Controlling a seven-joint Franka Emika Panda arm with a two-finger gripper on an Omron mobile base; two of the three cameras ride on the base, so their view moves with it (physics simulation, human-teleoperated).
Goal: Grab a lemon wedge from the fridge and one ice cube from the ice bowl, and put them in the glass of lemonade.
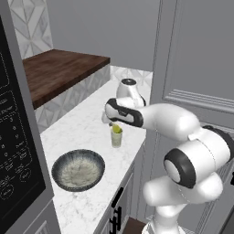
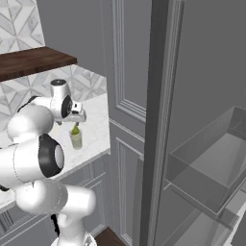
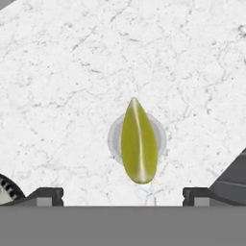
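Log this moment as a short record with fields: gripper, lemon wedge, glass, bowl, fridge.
gripper: gripper open, directly above the glass, holding nothing
lemon wedge: lemon wedge sits in the mouth of the glass, free of the fingertips
glass: glass of lemonade upright on the white marble counter
bowl: ice bowl on the counter, nearer the base than the glass; no ice cube can be made out against its speckled inside
fridge: fridge door open, empty clear bin visible inside

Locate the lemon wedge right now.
The lemon wedge sits in the glass of lemonade on the marble counter, directly beneath the open gripper, beyond the ice bowl.
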